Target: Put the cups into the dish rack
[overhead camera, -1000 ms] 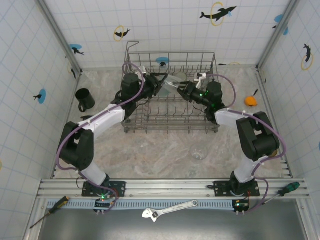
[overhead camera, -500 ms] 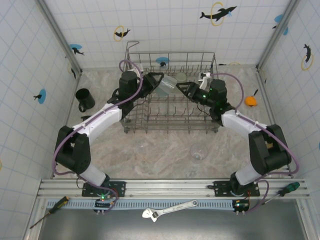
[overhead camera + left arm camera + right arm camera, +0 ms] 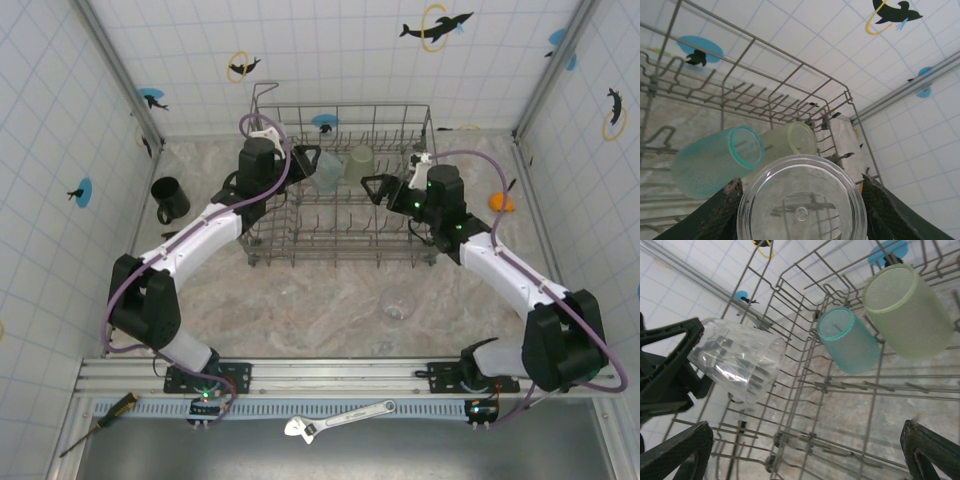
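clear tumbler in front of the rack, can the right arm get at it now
Probably yes: the right gripper is open and empty, and the clear tumbler sits alone on bare table before the dish rack.

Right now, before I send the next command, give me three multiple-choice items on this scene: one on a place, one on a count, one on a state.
1. Where is the black mug relative to the dish rack?
A. Inside it.
B. On the table, left of it.
C. Behind it.

2. How many cups stand unheld in the rack?
A. None.
B. Four.
C. Two.

3. What are the left fingers doing?
A. Gripping a clear tumbler.
B. Standing open and empty.
C. Gripping the black mug.

Answers:
1 B: the mug stands on the table near the left wall.
2 C: the teal tumbler and the pale green tumbler stand upright among the tines.
3 A: the left wrist view shows both fingers flanking the clear tumbler.
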### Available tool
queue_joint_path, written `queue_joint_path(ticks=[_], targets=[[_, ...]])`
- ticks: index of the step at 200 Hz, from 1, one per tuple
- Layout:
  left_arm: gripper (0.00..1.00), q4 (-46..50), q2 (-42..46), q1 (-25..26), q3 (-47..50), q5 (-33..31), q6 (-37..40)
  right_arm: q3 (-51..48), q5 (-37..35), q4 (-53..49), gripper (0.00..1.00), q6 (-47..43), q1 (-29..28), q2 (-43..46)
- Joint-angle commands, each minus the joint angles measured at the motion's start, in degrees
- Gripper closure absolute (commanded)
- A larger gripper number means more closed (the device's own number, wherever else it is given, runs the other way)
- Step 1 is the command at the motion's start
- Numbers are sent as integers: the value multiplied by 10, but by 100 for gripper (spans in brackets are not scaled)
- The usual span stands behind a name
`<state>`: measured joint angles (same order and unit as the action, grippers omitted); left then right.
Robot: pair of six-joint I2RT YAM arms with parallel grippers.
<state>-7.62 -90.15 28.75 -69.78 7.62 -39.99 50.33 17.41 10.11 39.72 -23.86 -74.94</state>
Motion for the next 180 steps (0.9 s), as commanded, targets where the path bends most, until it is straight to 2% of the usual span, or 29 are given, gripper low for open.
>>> queue_joint_path(ticks=[1,59,175,180], targets=[[100,13,20,-4,-22,-35,78,-19,-35,-41,0,-32,-5,32],[100,35,7,-4,-22,-75,151,-59,-45,-42,0,-13,-10,84],[100,30,-27,7,-8,-124,240,-53,-73,-94,0,-27,-25,122],[100,30,-29,9,-9,-124,261,-53,-74,-95,0,-28,-26,123]])
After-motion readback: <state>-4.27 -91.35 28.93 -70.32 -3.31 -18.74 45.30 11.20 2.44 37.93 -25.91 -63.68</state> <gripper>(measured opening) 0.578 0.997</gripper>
